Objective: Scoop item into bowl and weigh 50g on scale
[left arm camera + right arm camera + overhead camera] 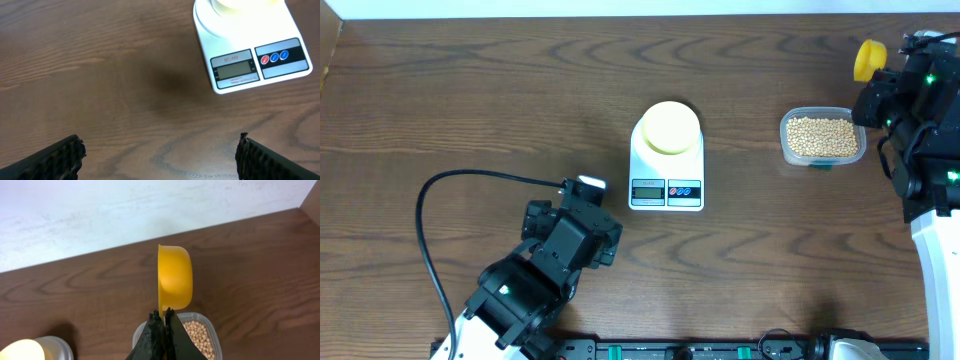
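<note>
The scoop (pixel 175 277) is pinched edge-on in the right gripper (pixel 164 314), high above the table, beyond the tub (pixel 820 162) of beans (pixel 200 337). The left gripper (pixel 159 150) is spread, empty, well apart from the tub.

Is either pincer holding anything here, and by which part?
The right pincer pinches the yellow scoop by its handle; the left pincer is open and holds nothing.

A clear tub (pixel 784 136), yellow scoop (pixel 175 277), wooden table (pixel 470 100)

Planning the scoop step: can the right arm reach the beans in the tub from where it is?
Probably yes. The right tool, shut on the yellow scoop, hangs well above the open tub of beans, with nothing between them.
</note>
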